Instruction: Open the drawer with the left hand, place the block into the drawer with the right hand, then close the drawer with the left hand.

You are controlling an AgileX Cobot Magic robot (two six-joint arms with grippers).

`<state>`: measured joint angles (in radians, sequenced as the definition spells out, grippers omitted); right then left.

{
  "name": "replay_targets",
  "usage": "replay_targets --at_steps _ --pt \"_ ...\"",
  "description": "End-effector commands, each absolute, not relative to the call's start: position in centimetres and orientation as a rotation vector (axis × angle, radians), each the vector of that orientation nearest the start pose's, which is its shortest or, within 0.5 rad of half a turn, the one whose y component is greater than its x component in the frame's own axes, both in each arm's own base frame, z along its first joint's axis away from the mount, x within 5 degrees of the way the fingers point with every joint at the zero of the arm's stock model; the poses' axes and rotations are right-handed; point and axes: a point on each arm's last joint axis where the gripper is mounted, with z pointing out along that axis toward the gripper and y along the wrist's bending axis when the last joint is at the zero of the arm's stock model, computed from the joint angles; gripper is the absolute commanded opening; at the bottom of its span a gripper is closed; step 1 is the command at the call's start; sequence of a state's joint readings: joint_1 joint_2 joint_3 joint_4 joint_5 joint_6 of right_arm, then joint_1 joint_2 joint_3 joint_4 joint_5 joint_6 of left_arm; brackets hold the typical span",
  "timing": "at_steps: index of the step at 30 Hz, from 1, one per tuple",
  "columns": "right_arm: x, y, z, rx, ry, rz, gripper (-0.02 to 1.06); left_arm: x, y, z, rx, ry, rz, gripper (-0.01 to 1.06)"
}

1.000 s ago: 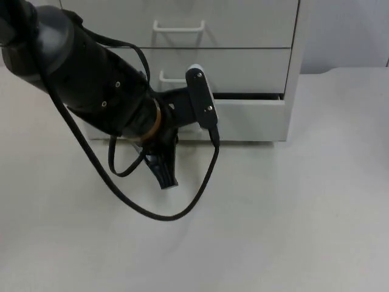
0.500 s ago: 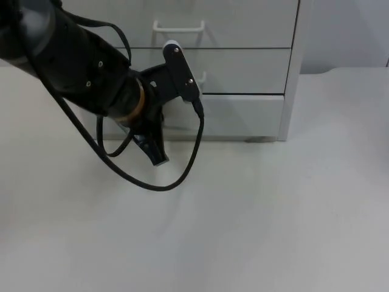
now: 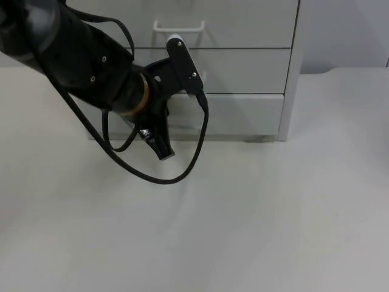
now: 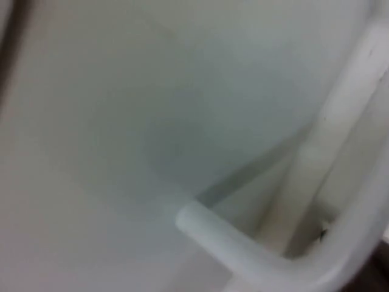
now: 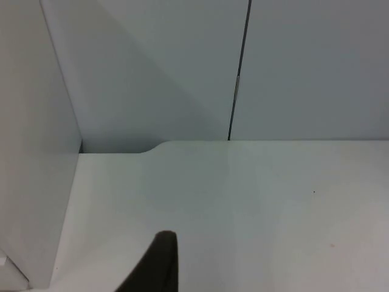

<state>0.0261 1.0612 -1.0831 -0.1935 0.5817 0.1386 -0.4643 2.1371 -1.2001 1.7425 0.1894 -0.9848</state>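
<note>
While the white plastic bottom drawer [image 3: 240, 114] sits flush, the left gripper [image 3: 159, 143] hangs before it, grip state unclear.

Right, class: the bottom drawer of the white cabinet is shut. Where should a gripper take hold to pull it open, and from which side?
Grip the bottom drawer's white bar handle, coming straight at the cabinet's front. In the left wrist view the bar stands off the flat panel, leaving a gap for a finger. The left gripper hangs before that drawer. The right arm waits beside the cabinet.
</note>
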Motion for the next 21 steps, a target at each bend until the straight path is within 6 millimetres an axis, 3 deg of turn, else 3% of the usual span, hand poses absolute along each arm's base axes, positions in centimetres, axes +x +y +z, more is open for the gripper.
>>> replay_targets --at_steps 1,6,16,21 --pt "22.2 -0.5 39.7 0.019 2.026 -0.115 1.05 39.6 -17.3 10.3 1.265 2.026 0.373 0.0" --pt "22.2 -0.5 39.7 0.018 2.025 -0.117 1.05 40.5 -16.5 10.8 1.203 2.036 0.386 0.0" --pt "22.2 -0.5 39.8 0.018 2.023 -0.116 1.05 40.5 -16.5 10.8 1.198 2.039 0.373 0.0" --pt "22.2 -0.5 39.8 0.018 2.023 -0.116 1.05 39.4 -16.6 10.1 1.272 2.038 0.354 0.0"
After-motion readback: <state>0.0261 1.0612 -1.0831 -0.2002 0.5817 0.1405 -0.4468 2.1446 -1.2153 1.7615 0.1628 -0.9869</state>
